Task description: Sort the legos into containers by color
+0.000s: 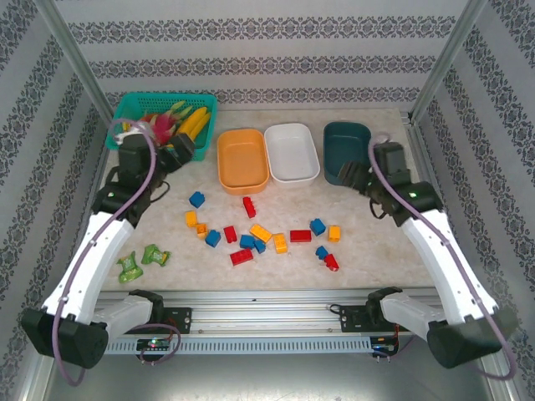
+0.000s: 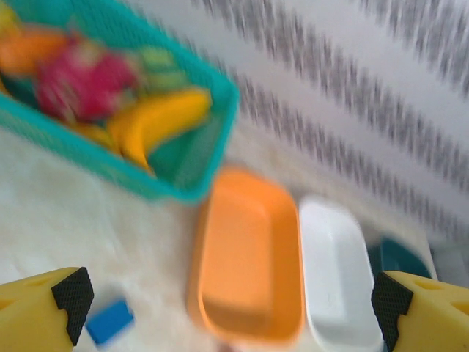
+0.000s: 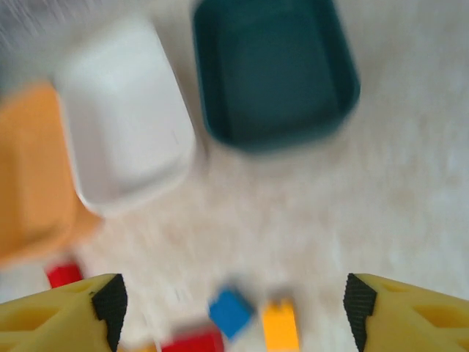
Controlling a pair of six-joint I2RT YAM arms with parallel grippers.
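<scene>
Several red, blue and yellow legos [image 1: 300, 236] lie scattered on the table's middle. Behind them stand the orange tub [image 1: 242, 159], the white tub [image 1: 292, 152] and the dark teal tub [image 1: 347, 150], all three with nothing inside. My left gripper [image 1: 191, 152] hovers left of the orange tub, open and holding nothing [image 2: 231, 304]; a blue brick [image 2: 110, 320] lies by its left finger. My right gripper [image 1: 349, 175] hangs over the teal tub's near edge, open with nothing in it [image 3: 234, 308]. Below it lie a blue brick [image 3: 231, 312] and a yellow brick [image 3: 280, 326].
A teal mesh basket [image 1: 134, 104] with toy fruit stands at the back left, close behind my left gripper. Two small green toy figures [image 1: 142, 261] lie near the front left. Patterned walls and metal posts enclose the table.
</scene>
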